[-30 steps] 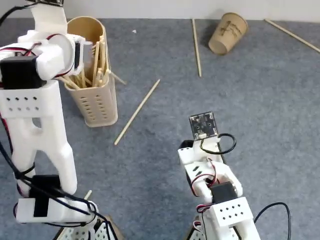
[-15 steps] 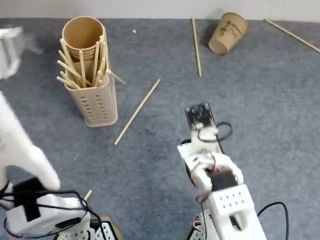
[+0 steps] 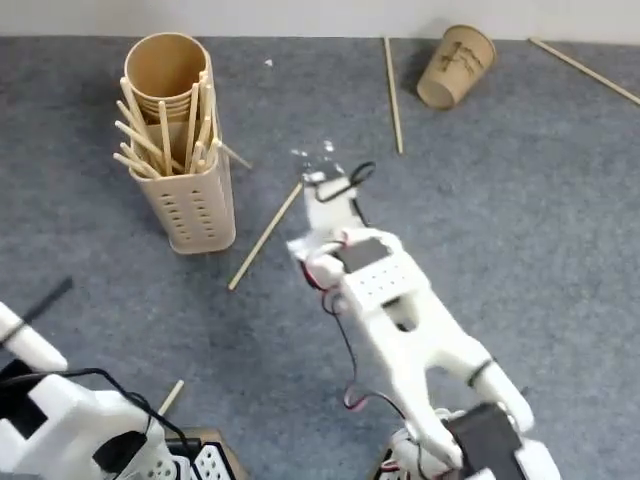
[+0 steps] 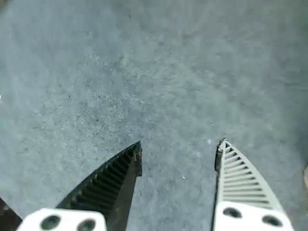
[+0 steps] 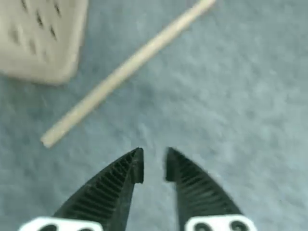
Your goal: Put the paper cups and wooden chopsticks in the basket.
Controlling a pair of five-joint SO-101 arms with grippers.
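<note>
L gripper point(image 4: 178, 159) hangs over carpet point(image 4: 159, 72), fingers well apart, nothing btwn them. In the high view L arm point(image 3: 60, 430) sits at the near-left corner, w/ a short stick end point(image 3: 172, 396) on the carpet just beside its base.

R gripper point(image 5: 154, 166): fingers nearly together, thin gap at the tips, holding nothing. It points down at the carpet, near a loose chopstick point(image 5: 127, 71) but not touching it. R arm point(image 3: 400, 320) stretches from the near-right corner diag. toward mid-table, wrist over that chopstick's far end. The loose chopstick lies flat and slanted, near end close to the foot of the basket point(image 3: 195, 205), far end off to the basket's right.

Basket stands upright, left of R arm. Stacked cups point(image 3: 165, 70) sit in its far part, mouth up. A bunch of sticks point(image 3: 165, 130) leans in the part nearer the arms, some poking out past the rim at angles.

Farther back, a far stick point(image 3: 393, 95) lies flat, running near-to-far. Just right of it, apart, a tipped cup point(image 3: 457, 65) lies on its side by the far edge of the carpet. At the far-right corner a corner stick point(image 3: 585, 70) lies slanted, well apart from the tipped cup.
</note>
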